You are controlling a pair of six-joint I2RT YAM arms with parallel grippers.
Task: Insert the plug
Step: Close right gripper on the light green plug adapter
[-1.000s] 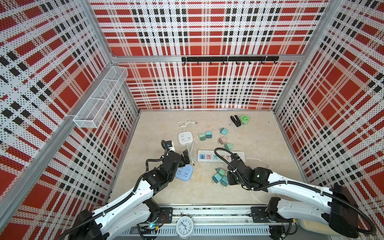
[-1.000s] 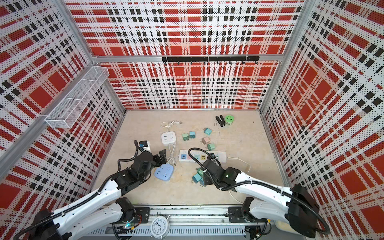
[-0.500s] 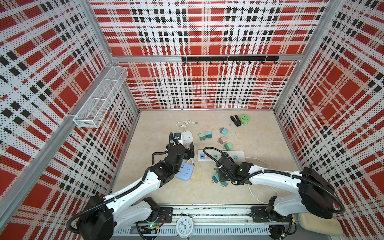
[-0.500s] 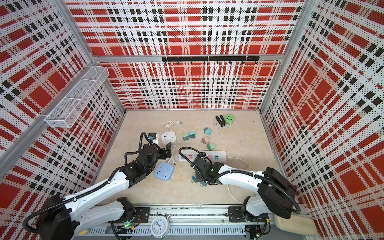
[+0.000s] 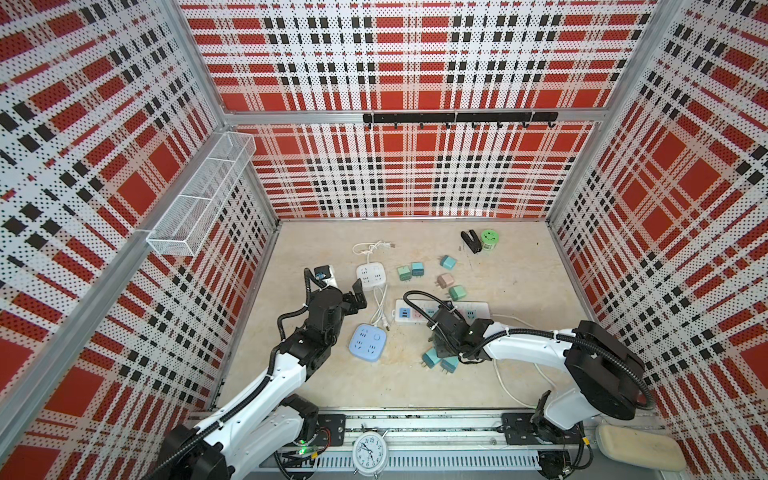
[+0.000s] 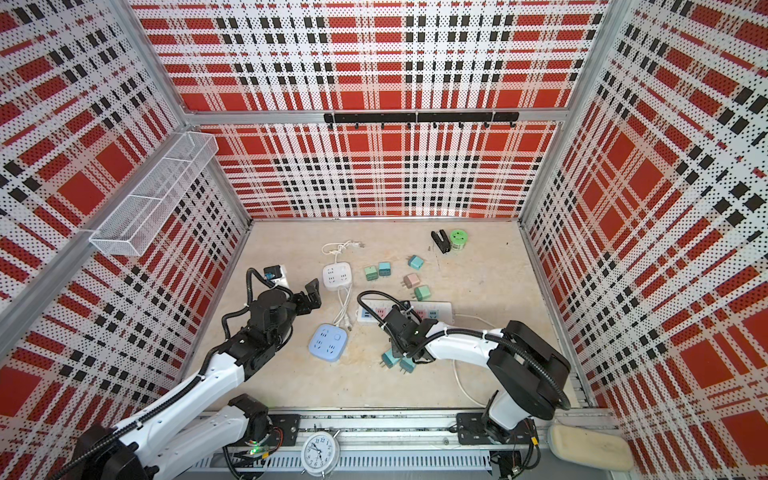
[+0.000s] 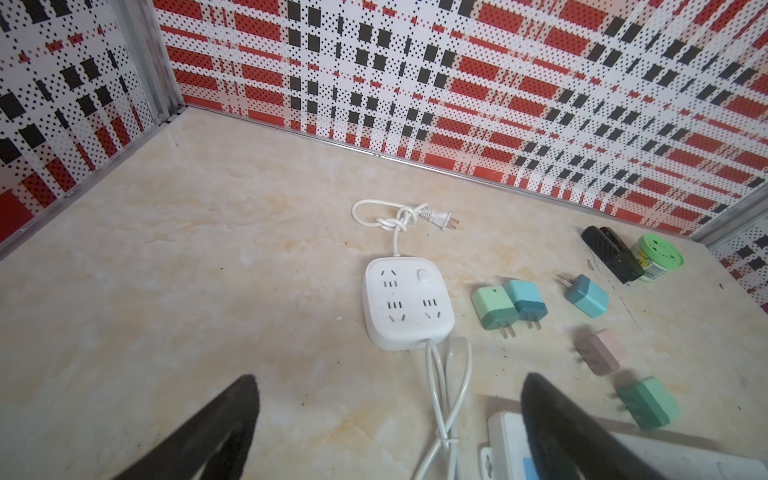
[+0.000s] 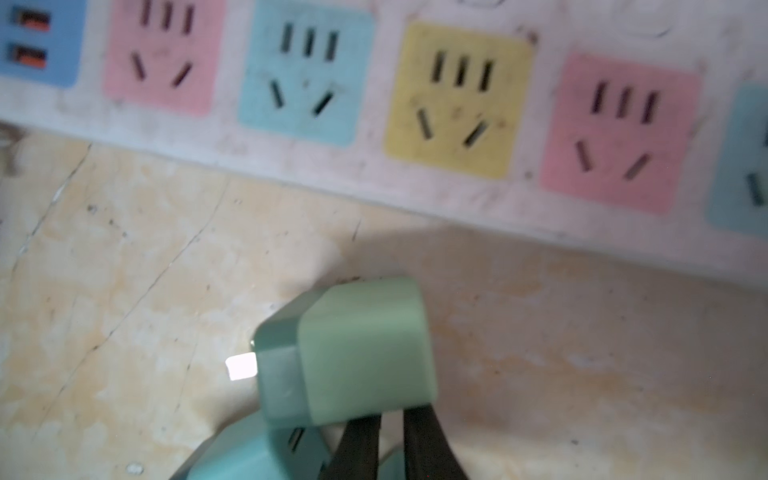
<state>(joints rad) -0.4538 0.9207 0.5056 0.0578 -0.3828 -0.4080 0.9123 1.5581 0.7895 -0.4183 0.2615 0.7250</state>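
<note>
- The left gripper (image 7: 390,380) is standing wide open and holding nothing. Its two black fingers (image 7: 216,424) are framing the bottom of the left wrist view, and one is covering an end of the long power strip (image 5: 405,311).
- The right gripper (image 8: 392,415) is pinching almost closed. Its fingers (image 8: 361,444) are rising from the bottom centre of the right wrist view with only a sliver between them.
- Their tips are disappearing behind the pale green plug (image 8: 365,353) and touching it. I cannot tell whether they are actually clamping it.
- The pale green plug is sitting at lower centre of that view, over the tabletop (image 8: 124,291), near the long power strip but not touching it. One bright prong (image 8: 241,368) is sticking out to the left.
- It is overlapping a teal plug (image 8: 249,457), which the bottom edge is cutting off.
- In both top views the right wrist is hiding the pale green plug and the strip's middle. The right wrist view is blurring, and both ends of the strip are running out of frame.
- Three power strips are lying on the table: the long one, a white square one (image 5: 371,276) and a blue square one (image 5: 368,341).
- The long strip is showing five coloured sockets: two pink, one yellow and two teal, one of them cut off.
- Seven plugs are showing in a top view: five loose plugs (image 5: 445,280) right of centre and two lower plugs (image 5: 431,358) by the right wrist.
- One black clip (image 5: 471,241), one green tin (image 5: 490,240) and one alarm clock (image 5: 370,451) are also showing.
</note>
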